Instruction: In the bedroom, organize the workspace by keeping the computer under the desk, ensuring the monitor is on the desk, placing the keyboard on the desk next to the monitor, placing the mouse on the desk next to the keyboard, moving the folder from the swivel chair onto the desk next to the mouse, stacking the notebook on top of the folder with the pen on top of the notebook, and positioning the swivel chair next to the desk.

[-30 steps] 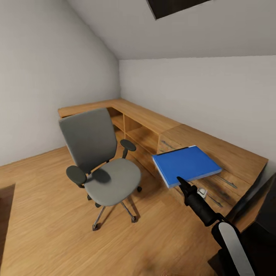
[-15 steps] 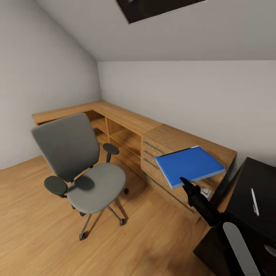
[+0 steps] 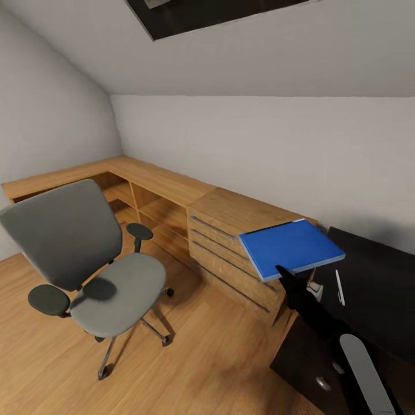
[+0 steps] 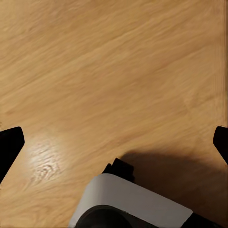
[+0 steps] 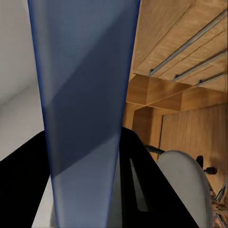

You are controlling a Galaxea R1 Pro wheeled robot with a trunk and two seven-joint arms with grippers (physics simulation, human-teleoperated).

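Observation:
The bright blue folder (image 3: 291, 248) hangs flat in the air in front of the light wood drawer unit, with my right gripper (image 3: 284, 274) shut on its near edge. In the right wrist view the folder (image 5: 83, 95) runs out between the two black fingers (image 5: 152, 190). The grey swivel chair (image 3: 86, 271) stands on the plank floor to the left, its seat bare. The black desk (image 3: 374, 271) comes in at the right, with the slim white pen (image 3: 340, 288) lying on it. My left gripper (image 4: 114, 142) hangs open over the wood floor.
A light wood L-shaped shelf and drawer unit (image 3: 225, 230) runs along the far wall between chair and desk. A dark skylight (image 3: 190, 14) sits in the sloped ceiling. Open floor (image 3: 202, 357) lies between the chair and the desk.
The camera has turned right, so chair and wood unit slid left in the picture and more of the black desk with the pen came in. The folder stays in my right gripper.

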